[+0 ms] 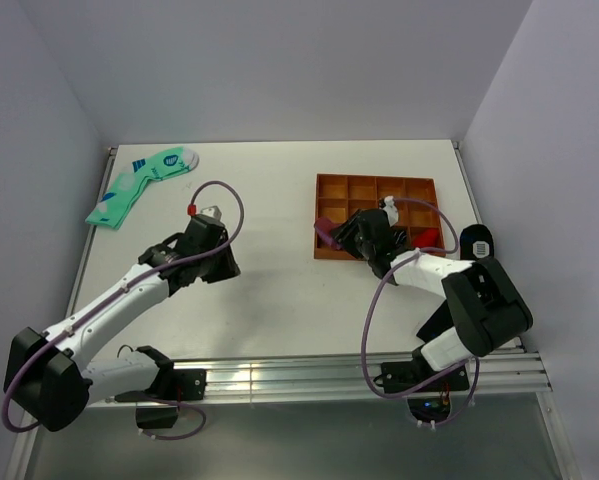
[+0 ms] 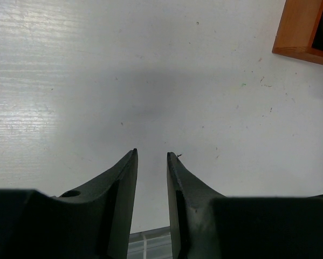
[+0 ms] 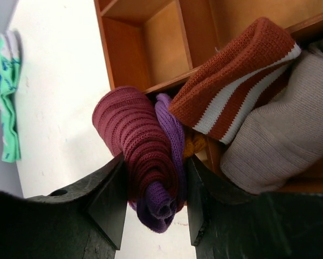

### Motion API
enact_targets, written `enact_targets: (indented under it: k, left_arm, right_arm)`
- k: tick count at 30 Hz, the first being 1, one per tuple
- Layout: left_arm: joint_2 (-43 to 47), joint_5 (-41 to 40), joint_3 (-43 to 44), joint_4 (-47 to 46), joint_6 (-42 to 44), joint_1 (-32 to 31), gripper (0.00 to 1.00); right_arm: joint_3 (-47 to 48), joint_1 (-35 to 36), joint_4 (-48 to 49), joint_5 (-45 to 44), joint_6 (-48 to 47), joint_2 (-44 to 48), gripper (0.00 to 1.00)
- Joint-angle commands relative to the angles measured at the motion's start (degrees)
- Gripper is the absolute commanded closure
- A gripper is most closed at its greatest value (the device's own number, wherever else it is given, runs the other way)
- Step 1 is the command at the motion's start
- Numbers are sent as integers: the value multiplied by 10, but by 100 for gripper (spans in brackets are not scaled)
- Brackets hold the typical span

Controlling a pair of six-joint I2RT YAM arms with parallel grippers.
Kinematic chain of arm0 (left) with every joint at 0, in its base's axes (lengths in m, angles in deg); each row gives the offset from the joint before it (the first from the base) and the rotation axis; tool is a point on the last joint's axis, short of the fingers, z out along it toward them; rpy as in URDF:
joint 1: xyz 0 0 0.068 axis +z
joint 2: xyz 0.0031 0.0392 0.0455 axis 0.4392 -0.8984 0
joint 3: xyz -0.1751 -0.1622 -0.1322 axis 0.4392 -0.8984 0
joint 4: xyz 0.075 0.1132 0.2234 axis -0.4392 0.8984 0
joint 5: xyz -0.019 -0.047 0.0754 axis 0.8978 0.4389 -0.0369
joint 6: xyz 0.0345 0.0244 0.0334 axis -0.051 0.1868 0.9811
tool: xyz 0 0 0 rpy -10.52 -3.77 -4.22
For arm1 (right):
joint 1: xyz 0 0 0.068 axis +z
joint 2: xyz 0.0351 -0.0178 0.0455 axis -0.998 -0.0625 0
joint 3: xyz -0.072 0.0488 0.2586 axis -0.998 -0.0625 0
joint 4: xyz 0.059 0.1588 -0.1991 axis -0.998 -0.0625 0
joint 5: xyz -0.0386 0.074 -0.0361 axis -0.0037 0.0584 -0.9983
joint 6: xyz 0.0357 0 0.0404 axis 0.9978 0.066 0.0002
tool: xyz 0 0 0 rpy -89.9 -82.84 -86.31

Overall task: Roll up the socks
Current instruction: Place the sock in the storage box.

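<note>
Socks [image 3: 145,151]: maroon ribbed knit pair with a purple toe and a glimpse of mustard cuff, bunched into a tight bundle.
Where they are: at the 8 o'clock corner of the orange tray [image 1: 324,182], which sits toward 2 o'clock on the white table [image 1: 269,190]. Whether the bundle is inside the corner compartment or just outside its wall cannot be told.
Right gripper [image 3: 156,159]: about half open, both fingers pressed against the bundle's sides, holding it.
Socks relative to gripper: squarely between the fingers, purple end nearest the wrist, maroon roll reaching past the tips toward 10 o'clock.
Left gripper [image 2: 151,155]: fingers narrowly parted with nothing between them, over bare table, well apart from the tray at its 9 o'clock.
Handling: likely light, soft and springy, so a slack grip could let the roll unwind. The best hold seems to be across the thick middle, squeezing all layers.
Neighbours: rust-and-white striped bundle [image 3: 236,75] and grey bundle [image 3: 280,135] just beside; mint-green socks [image 1: 139,185] at 10 o'clock.
</note>
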Motion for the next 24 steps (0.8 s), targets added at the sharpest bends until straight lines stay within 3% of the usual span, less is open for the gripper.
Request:
enact_targets:
  k: [1, 6, 13, 24]
  left_arm:
    - [-12, 16, 29, -19, 7, 2, 67]
    - [-56, 38, 58, -56, -26, 1, 67]
    - [-167, 14, 141, -163, -55, -19, 65]
    - [-463, -43, 434, -193, 15, -53, 55]
  right_arm:
    - [40, -8, -116, 17, -30, -13, 100]
    - [89, -17, -211, 34, -64, -40, 100]
    - [103, -30, -248, 42, -79, -65, 100]
    - [122, -37, -283, 57, -104, -102, 100]
